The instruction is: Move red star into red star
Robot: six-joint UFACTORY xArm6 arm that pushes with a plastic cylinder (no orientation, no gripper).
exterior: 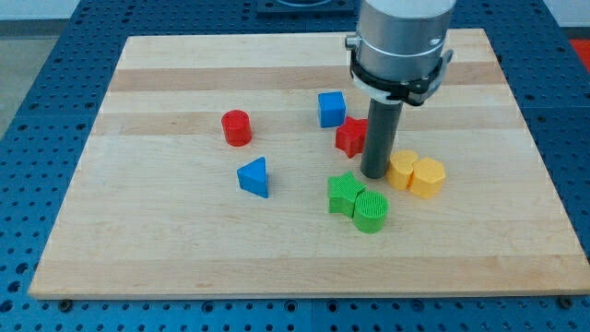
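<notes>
The red star (350, 136) lies on the wooden board (184, 249), right of centre, partly hidden by my rod. My tip (374, 174) rests on the board just right of and below the red star, touching or nearly touching it. The blue cube (332, 109) sits just above-left of the star. Only one red star shows.
A red cylinder (237, 127) stands to the left. A blue triangle (253, 177) lies below it. A green star (345, 194) and green cylinder (371, 211) sit below my tip. A yellow hexagon (402, 170) and yellow heart (427, 177) sit right of it.
</notes>
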